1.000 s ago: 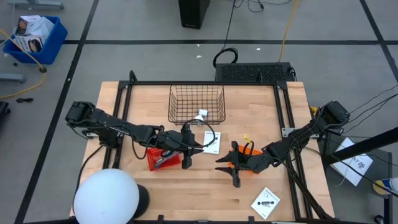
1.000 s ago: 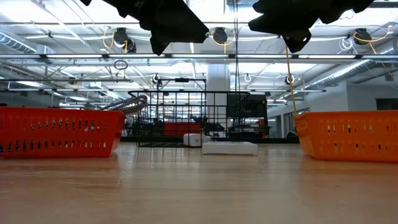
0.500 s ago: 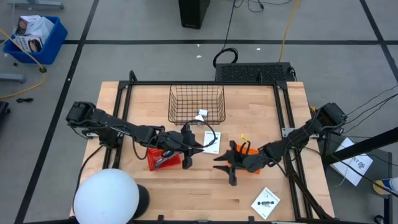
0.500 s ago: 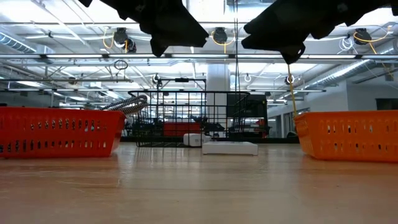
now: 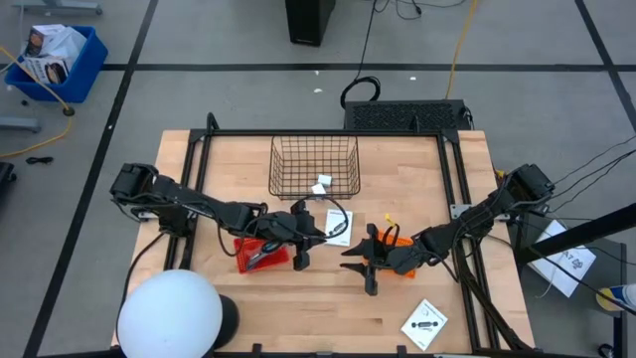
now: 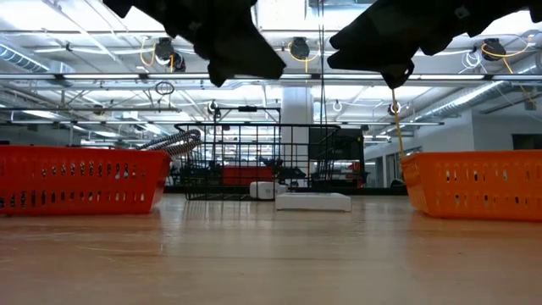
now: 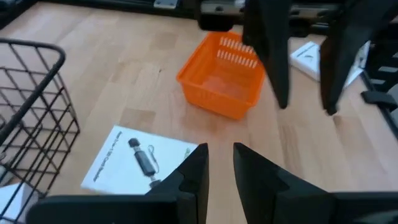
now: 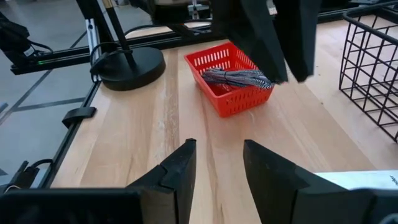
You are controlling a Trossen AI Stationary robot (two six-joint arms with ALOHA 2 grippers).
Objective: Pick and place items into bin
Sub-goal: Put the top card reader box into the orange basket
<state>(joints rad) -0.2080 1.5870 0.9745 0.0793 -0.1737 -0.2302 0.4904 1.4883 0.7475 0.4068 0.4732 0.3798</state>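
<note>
– Dark fingers are showing in both wrist views. What are they doing?

– I am hovering my left gripper (image 7: 219, 149) above the wooden table (image 5: 298, 318) with its fingers slightly parted and nothing between them. It is hanging just beside the red basket (image 5: 260, 255). My right gripper (image 8: 217, 144) is hanging opposite it, a little wider apart and also empty, just beside the orange basket (image 5: 393, 244).

– Where are the items lying?

– One white card (image 7: 140, 163) with a small black part is lying flat on the table between my two grippers, close in front of the black wire basket (image 5: 314, 166). A second card (image 5: 425, 323) is lying well apart, near the table's front right corner. A tied bundle of grey cable (image 8: 239, 78) is resting inside the red basket. One white cube (image 5: 321, 185) is sitting at the wire basket's front wall, and it is looking to me as if it is inside. I am seeing a second cube right next to it. The orange basket is appearing bare inside from my left wrist.

– And farther out?

– A white dome lamp (image 5: 169, 316) is standing at the table's front left corner.
</note>
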